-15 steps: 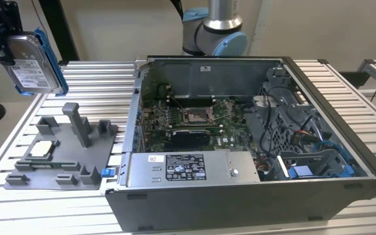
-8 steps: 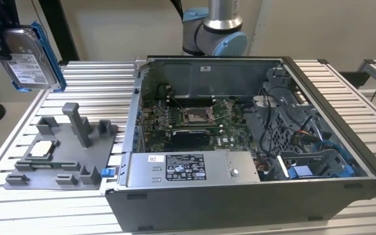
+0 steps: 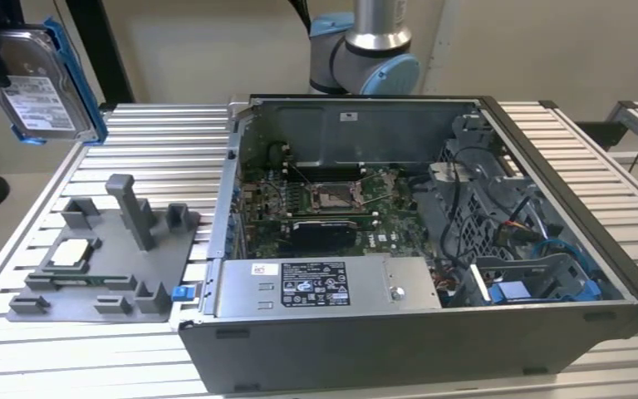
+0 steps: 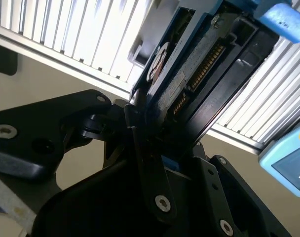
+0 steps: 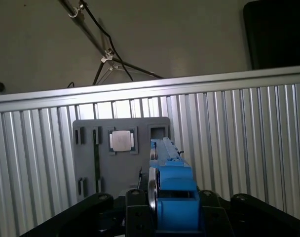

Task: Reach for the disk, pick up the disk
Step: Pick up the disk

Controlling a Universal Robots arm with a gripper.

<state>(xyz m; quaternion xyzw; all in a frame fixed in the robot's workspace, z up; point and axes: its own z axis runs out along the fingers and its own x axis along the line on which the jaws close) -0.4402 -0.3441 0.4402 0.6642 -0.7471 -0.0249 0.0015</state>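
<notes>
Slatted bench (image 3: 164, 133) carries open PC case (image 3: 408, 349); grey fixture tray (image 3: 130, 278) at case's 9 o'clock. Silver disk (image 3: 42, 87) hangs clear of bench at exterior view's 10 o'clock, gripper (image 4: 162, 143) jaws clamped on it. CPU chip (image 3: 72, 253) sits in tray.

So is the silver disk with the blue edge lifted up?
Lifted: the gripper holds the silver, blue-edged metal disk above the slatted table.

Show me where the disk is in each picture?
Exterior view: the disk, held high at the exterior view's upper left, clear of the slatted table.
Second wrist view: edge-on between the black fingers, table behind.
First wrist view: edge-on, blue bracket nearest, table behind.
Shared landmark: the slatted table.
</notes>
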